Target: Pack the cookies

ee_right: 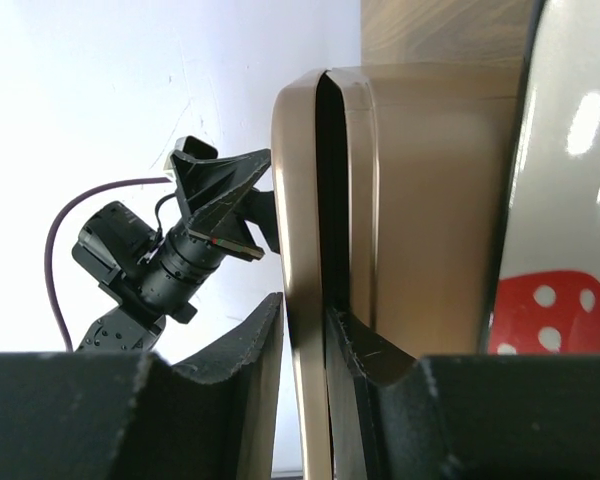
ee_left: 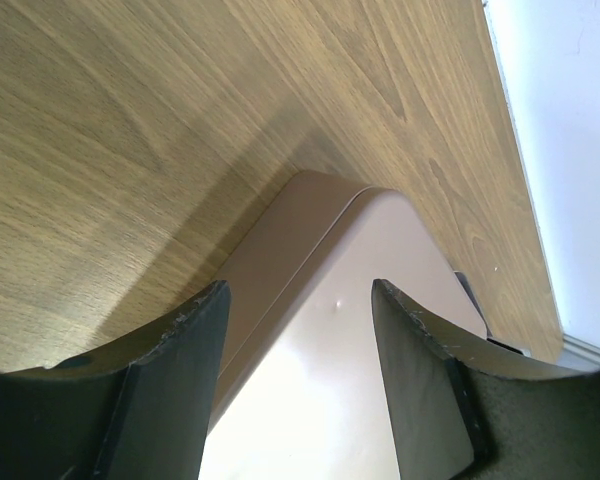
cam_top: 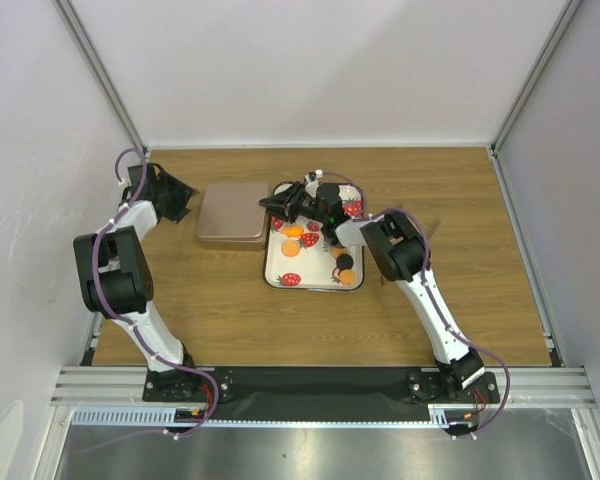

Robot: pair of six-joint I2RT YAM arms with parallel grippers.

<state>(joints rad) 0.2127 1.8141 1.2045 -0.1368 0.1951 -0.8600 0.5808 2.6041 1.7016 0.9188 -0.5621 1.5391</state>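
Observation:
Several cookies, orange point(cam_top: 291, 249) and black point(cam_top: 345, 261), lie on a white strawberry-printed tray point(cam_top: 270, 264). A rose-gold tin point(cam_top: 228, 214) sits left of the tray. My right gripper point(cam_top: 270, 203) reaches over the tray and is shut on the tin's lid edge point(ee_right: 302, 200). In the right wrist view the right gripper point(ee_right: 302, 312) pinches that rim, with a dark gap between the lid and the box point(ee_right: 420, 200). My left gripper point(cam_top: 185, 203) is open at the tin's left side. In the left wrist view the left gripper point(ee_left: 300, 295) has the tin's corner point(ee_left: 330, 340) between its fingers, not touching.
The tray's edge with a red strawberry print point(ee_right: 545, 310) shows at the right of the right wrist view. White walls point(cam_top: 320, 70) enclose the wooden table point(cam_top: 460, 260) at the back and sides. The left arm point(ee_right: 170, 260) shows beyond the tin.

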